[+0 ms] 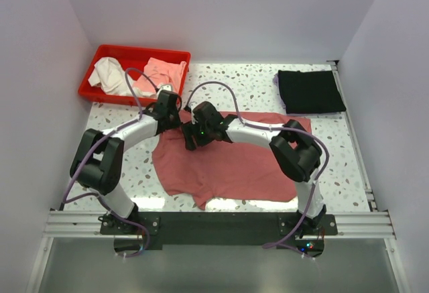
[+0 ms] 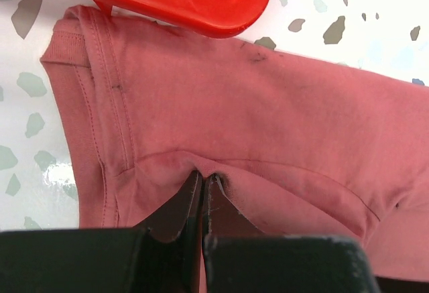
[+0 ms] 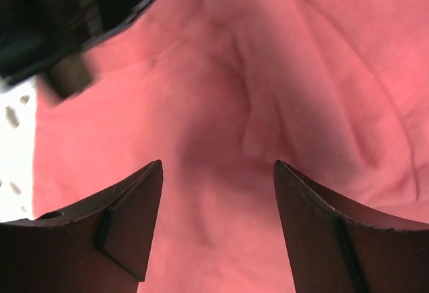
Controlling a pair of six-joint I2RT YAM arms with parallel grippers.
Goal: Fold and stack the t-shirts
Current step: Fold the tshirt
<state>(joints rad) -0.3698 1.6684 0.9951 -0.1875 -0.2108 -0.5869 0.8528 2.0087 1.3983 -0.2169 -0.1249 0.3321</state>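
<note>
Rose-red t-shirt: lying spread on the table, mid-near. Left gripper is pinching a ridge of its cloth, jaws nearly together, likely to lift a fold. Right gripper is hovering over the fabric with jaws apart, holding nothing. Black t-shirt is sitting folded, far right.

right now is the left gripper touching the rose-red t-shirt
Touching. The left wrist view shows the left gripper shut on a pinched ridge of the rose-red t-shirt, the cloth puckering up between its tips.
</note>
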